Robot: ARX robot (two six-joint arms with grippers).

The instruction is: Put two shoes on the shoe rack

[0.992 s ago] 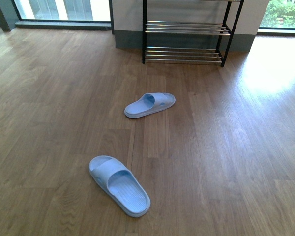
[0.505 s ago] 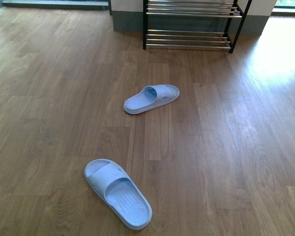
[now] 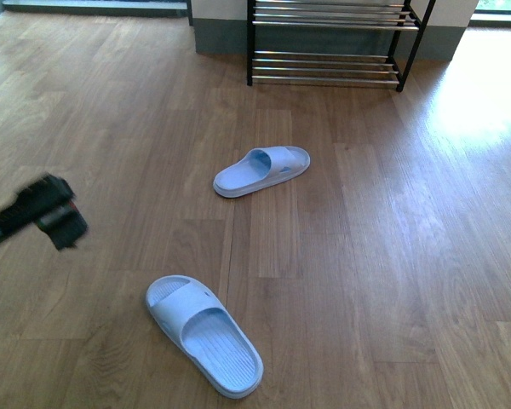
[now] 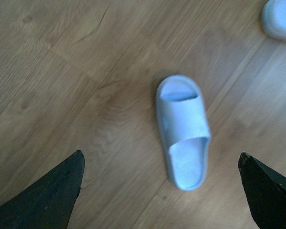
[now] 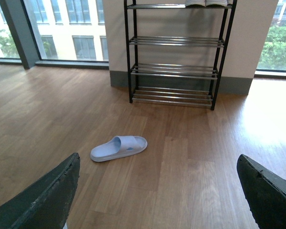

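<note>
Both shoes here are pale blue rubber slides, and neither is on the rack yet. The near slide (image 3: 204,334) lies sole-down close in front of us. The far slide (image 3: 262,170) sits well apart from it, turned crosswise, about midway to the shoe rack (image 3: 324,78).

Our left hand (image 4: 160,156) is swinging in towards the near slide from the left with its two dark fingers (image 4: 52,195) spread wide and nothing between them. We judge it is set this way so the jaws can come down on either side of the strap (the only raised part a grip could close on). In the front view this hand is a dark blur low on the left, so its exact pose is hard to read.

Our right hand (image 5: 158,158) is also wide open and empty. It is held up and faces the rack and the far slide, probably waiting its turn.

The floor (image 3: 392,256) is brown wood planking with a bright patch of daylight to the right. The rack stands against a pale wall (image 5: 248,38) with a grey skirting (image 5: 119,78), between tall windows (image 5: 62,19). Its lower tiers are bare, and something white (image 5: 205,3) rests on the top one.
</note>
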